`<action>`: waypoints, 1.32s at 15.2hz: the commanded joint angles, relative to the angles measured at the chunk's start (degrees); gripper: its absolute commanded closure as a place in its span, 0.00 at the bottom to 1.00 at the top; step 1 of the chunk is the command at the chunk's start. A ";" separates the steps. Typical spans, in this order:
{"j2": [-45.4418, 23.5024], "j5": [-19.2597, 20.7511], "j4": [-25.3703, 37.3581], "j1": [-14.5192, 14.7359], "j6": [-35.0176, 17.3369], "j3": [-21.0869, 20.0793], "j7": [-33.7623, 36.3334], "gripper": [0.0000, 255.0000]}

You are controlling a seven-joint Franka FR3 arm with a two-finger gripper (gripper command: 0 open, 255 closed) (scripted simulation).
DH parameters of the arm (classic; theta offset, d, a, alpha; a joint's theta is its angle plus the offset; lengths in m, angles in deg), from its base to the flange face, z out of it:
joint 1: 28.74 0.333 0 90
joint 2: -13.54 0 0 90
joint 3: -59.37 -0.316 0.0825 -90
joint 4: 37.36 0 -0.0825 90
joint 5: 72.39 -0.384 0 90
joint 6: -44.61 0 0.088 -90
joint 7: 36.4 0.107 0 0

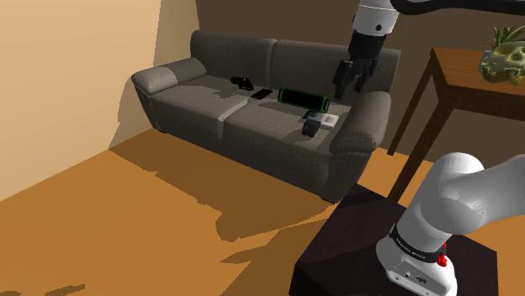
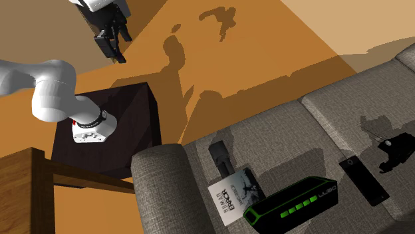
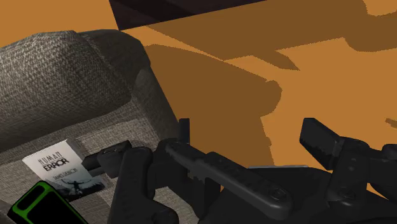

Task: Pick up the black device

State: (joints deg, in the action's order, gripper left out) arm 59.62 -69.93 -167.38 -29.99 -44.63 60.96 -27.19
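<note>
A small black device (image 1: 312,126) (image 2: 219,156) (image 3: 105,159) lies on the grey sofa's (image 1: 252,118) seat cushion beside the armrest (image 1: 362,122), touching a white book (image 1: 327,120) (image 2: 234,194) (image 3: 60,168). My gripper (image 1: 353,77) (image 2: 113,43) (image 3: 222,143) hangs well above that armrest, higher than the device and a little to the shoulder view's right of it. Its fingers stand apart with nothing between them.
On the same seat lie a black speaker with green trim (image 1: 303,98) (image 2: 292,203), a flat black handset (image 1: 261,93) (image 2: 364,179) and a black controller-shaped thing (image 1: 242,82) (image 2: 396,149). A wooden side table (image 1: 458,76) carrying an ornament (image 1: 505,59) stands past the armrest. The dark stand (image 1: 353,244) sits on an orange floor.
</note>
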 commanded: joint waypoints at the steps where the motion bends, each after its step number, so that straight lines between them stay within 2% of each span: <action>1: 0.00 0.00 0.00 0.00 0.00 0.00 0.00 0.00; 11: -16.50 5.20 3.07 -0.39 -8.33 9.65 -14.13 0.00; 20: -35.48 5.75 11.81 -0.79 -14.27 16.46 -26.80 0.00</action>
State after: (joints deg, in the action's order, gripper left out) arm 26.05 -64.19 -156.20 -30.65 -58.12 76.77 -52.52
